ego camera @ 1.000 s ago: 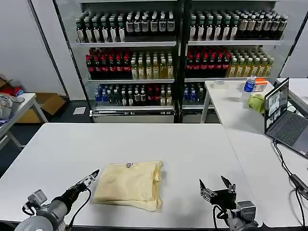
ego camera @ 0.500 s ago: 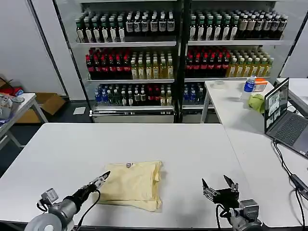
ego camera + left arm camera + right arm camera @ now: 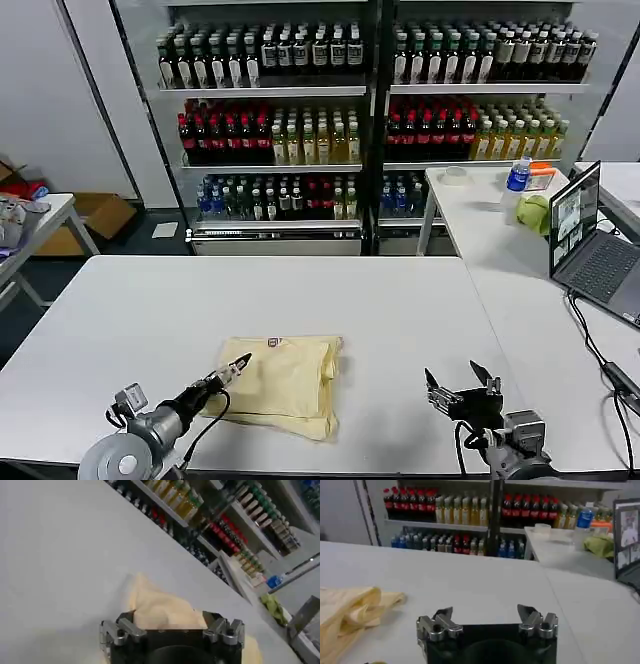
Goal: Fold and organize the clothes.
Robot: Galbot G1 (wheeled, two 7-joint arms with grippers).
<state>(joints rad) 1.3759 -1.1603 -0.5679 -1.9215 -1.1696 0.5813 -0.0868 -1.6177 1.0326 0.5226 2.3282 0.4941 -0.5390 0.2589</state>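
Cream garment (image 3: 283, 384) lies folded on table (image 3: 130, 320), near front edge. L hand (image 3: 238, 367) over its left edge, fingers pinched closed, holding nothing — prob. to nudge/tuck fabric. R hand (image 3: 458, 383) open, idle, well apart to the right.

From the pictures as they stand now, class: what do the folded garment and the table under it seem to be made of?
The garment: thin, soft woven or knit fabric, pale cream-yellow, matte; it lies limp with soft creases and rolled edges. The table: a hard, smooth white top, probably laminate or coated board; it looks flat, with a faint sheen.
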